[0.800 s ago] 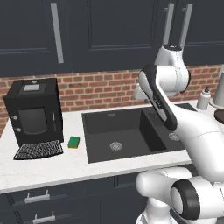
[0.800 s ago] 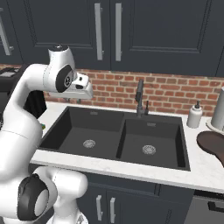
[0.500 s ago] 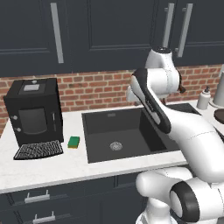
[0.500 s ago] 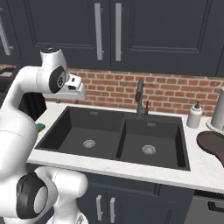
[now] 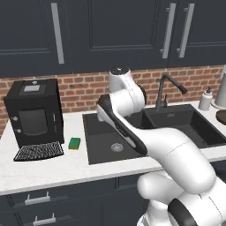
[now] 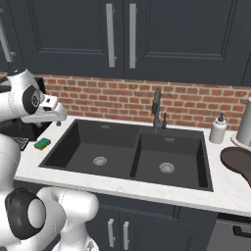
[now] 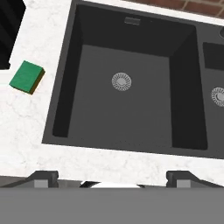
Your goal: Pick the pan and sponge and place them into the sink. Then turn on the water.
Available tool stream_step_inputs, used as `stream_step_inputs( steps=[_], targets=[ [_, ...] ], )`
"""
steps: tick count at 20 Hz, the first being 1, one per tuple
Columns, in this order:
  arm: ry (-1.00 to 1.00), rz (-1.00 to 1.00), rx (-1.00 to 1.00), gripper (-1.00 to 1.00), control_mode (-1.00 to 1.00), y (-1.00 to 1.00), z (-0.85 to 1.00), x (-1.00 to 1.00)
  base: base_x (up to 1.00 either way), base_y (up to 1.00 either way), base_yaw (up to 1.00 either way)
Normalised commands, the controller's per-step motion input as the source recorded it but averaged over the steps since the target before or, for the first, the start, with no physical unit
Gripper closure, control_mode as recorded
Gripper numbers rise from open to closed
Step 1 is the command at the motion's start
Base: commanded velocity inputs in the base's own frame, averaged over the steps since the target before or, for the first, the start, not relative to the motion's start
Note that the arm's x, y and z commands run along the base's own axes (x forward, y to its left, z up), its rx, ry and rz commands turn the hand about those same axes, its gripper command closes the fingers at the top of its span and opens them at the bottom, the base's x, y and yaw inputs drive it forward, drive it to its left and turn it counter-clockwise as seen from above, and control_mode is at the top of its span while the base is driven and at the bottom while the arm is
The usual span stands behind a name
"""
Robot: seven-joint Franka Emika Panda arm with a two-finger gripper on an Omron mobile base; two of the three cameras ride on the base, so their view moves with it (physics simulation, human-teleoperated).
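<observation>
The sponge (image 7: 27,77) lies flat on the surface at the upper left of the hand view, just beside the sink (image 7: 65,113) rim, so it is an easy first reach. The jaws stand wide and empty over the left basin. The pan (image 6: 237,164) waits at the right edge of the right base view. Since the earlier frames the arm has swung left toward the sponge.

I see flat, even, rendered light, sharp throughout, no glare; soft shading darkens inside the sink (image 7: 70,74).
</observation>
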Motion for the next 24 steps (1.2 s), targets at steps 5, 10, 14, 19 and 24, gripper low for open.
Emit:
stream_step_inputs(
  steps=[5,10,14,19,24],
  targets=[
    [0.01,0.00,0.00,-1.00,-1.00,0.55,-0.42,0.00,0.00,0.00,0.00],
    [0.04,0.00,-0.04,-1.00,-1.00,0.04,-0.09,0.04,0.00,0.00,0.00],
    [0.06,0.00,0.01,-1.00,-1.00,0.10,-0.25,0.14,0.00,0.00,0.00],
    [0.00,0.03,0.07,-1.00,-1.00,0.04,-0.32,0.25,0.00,0.00,0.00],
    [0.05,0.11,0.08,-1.00,-1.00,0.23,-0.40,0.41,0.00,0.00,0.00]
  ],
)
